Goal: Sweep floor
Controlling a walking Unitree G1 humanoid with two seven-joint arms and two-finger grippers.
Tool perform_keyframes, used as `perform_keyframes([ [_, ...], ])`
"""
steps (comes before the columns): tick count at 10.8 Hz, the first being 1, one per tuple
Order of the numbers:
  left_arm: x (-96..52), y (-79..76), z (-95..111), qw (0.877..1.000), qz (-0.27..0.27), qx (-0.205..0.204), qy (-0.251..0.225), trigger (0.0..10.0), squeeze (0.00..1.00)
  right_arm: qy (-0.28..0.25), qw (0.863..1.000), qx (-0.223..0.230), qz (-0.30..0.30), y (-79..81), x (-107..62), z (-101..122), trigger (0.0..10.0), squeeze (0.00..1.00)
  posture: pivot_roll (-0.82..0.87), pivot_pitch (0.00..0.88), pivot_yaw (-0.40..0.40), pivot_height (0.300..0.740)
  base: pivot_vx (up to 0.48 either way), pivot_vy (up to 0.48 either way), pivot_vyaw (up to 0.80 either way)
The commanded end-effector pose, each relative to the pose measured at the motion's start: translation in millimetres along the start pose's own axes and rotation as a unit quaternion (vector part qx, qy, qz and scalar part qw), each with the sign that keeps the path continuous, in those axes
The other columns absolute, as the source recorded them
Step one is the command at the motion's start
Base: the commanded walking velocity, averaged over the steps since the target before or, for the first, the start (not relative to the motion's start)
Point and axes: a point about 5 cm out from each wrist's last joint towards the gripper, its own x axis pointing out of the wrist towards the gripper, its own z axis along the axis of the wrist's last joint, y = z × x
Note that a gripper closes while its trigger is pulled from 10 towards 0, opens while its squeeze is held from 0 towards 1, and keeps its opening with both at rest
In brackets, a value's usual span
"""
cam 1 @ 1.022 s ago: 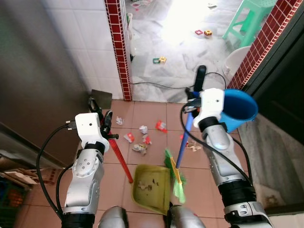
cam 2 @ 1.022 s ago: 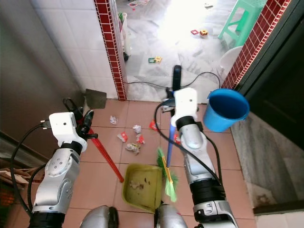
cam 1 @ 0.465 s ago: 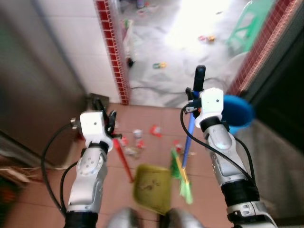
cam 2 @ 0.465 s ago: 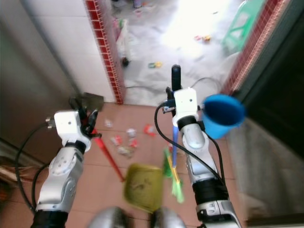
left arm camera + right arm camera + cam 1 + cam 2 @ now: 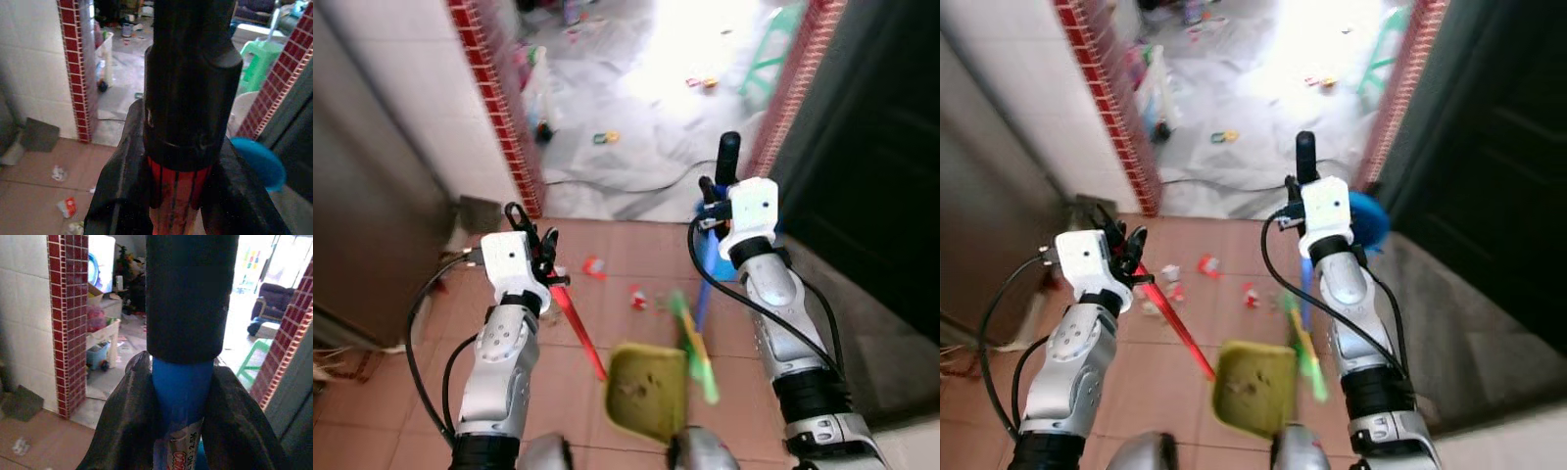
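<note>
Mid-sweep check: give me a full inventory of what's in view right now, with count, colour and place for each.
dustpan: one, yellow-green, low on the tiled floor between the arms, on a red handle
broom: one, green bristles, blue handle, just right of the dustpan
litter scraps: a few, red and white, on the terracotta tiles ahead of the dustpan
bucket: one, blue, behind the right arm
brick pillars: two, red, either side of the doorway
stool: one, green, in the room beyond
toys: several small, blurred, on the grey floor beyond
cable: one, black, across the threshold
left gripper: black, shut on the red handle
right gripper: black, shut on the blue handle
</note>
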Motion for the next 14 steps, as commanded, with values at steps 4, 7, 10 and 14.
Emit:
perform_keyframes([
  [4,1.0,4.3,11,1.000,0.006,0.001,-0.027,10.0,0.00,-0.041,0.998,0.041,0.021,7.6,8.1,21,10.0,0.00,-0.05,0.112,0.047,0.740,0.000,0.000,0.00],
  [7,-0.1,4.8,11,0.999,0.001,0.001,-0.032,10.0,0.00,-0.041,0.998,0.039,0.022,6.7,8.2,22,10.0,0.00,-0.05,0.115,0.048,0.740,0.114,0.000,0.00],
  [10,-1.1,5.7,11,0.999,0.002,0.001,-0.032,10.0,0.00,-0.049,0.998,0.040,0.024,8.0,9.2,25,10.0,0.00,-0.05,0.119,0.046,0.740,0.358,0.000,-0.68],
  [14,-1.3,4.9,11,0.999,0.003,-0.006,-0.033,10.0,0.00,-0.076,0.996,0.022,0.033,11.0,12.3,37,10.0,0.00,-0.05,0.119,0.043,0.740,0.274,0.000,0.00],
])
